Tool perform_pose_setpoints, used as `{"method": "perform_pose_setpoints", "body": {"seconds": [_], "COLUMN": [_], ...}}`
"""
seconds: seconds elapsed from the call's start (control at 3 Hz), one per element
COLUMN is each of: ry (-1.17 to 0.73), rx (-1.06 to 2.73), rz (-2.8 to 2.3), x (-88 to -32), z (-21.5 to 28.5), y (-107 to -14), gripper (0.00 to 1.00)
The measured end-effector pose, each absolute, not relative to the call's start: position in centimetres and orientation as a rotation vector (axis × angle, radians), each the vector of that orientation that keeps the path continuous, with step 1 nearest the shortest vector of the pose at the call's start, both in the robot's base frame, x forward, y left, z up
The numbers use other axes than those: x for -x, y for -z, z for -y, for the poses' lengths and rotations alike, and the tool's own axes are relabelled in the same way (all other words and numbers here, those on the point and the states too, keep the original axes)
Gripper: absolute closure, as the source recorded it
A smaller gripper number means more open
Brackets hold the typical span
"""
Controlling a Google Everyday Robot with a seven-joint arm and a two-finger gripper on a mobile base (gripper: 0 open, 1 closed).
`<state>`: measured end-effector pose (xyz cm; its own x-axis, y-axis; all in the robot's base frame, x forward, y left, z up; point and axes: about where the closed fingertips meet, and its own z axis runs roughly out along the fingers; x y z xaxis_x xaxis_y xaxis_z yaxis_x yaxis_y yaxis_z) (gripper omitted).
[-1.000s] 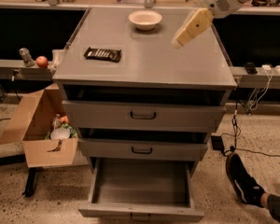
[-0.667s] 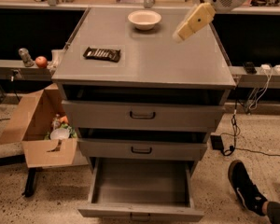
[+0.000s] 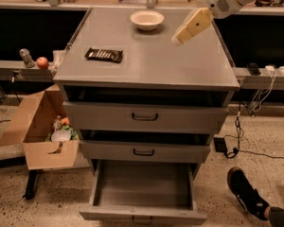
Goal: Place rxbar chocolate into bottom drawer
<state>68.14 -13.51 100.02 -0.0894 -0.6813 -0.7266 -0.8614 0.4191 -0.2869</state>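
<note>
The rxbar chocolate lies flat on the left part of the grey cabinet top, near the front-left edge, with nothing touching it. A cream bowl sits well behind it toward the back. The gripper hangs above the right side of the top, angled down and to the left, well apart from the bar. I cannot tell whether it is released or clenched, but it is not holding the bar. Below, the 2 upper drawers are closed and the bottom drawer is pulled out.

By my judgement this is the reach step, with the pick not yet made. The next move calls for crossing left over the top, lining up across the bar's narrow width, and descending squarely onto it.
</note>
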Motion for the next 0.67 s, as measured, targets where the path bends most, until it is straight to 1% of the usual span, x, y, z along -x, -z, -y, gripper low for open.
{"method": "perform_pose_setpoints", "body": {"seconds": [0.33,0.67], "ry": [-0.385,-0.494], "rx": [1.28,1.256], "rz": [-1.792,-1.759], "x": [-72.5,-75.7], "z": [9.1,5.6], "y": [-95.8,-92.0], "gripper": [0.0,0.0]}}
